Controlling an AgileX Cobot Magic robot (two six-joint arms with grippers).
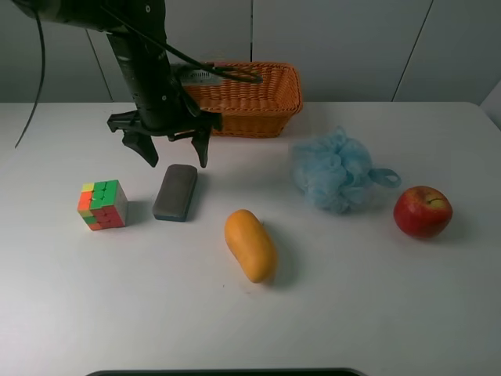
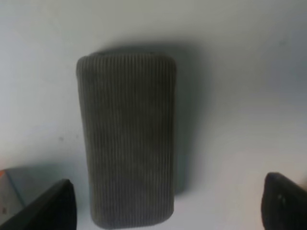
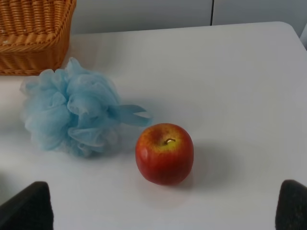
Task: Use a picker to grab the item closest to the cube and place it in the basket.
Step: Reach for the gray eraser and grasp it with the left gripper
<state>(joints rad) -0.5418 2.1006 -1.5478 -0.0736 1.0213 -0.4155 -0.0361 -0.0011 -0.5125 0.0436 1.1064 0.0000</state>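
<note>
White surface [image 1: 376, 313] fills most of the high view, and all the things lie on it. At the back sits an orange woven basket [image 1: 258, 98]. A black arm comes down in front of the basket's left end. The left gripper [image 1: 178, 162] hangs at its tip, with its two fingers spread wide and nothing between them. It hovers over the back end of the grey block, one finger out to each side. The right gripper [image 3: 158, 211] is wide too and holds nothing; only its two dark tips show in its own wrist view.

A fluffy blue bath puff [image 1: 337, 171] lies to the right of the middle, near the basket's right end. An orange mango [image 1: 250, 245] lies close to the front, near the middle. The grey block [image 1: 174, 192] lies flat just beside the cube, on the cube's right, and they do not touch. It has fine ribs along its top. A red apple [image 1: 423, 211] sits far to the right, just past the puff. The small cube [image 1: 102, 204] sits on the left, with green, red, orange and yellow squares.
</note>
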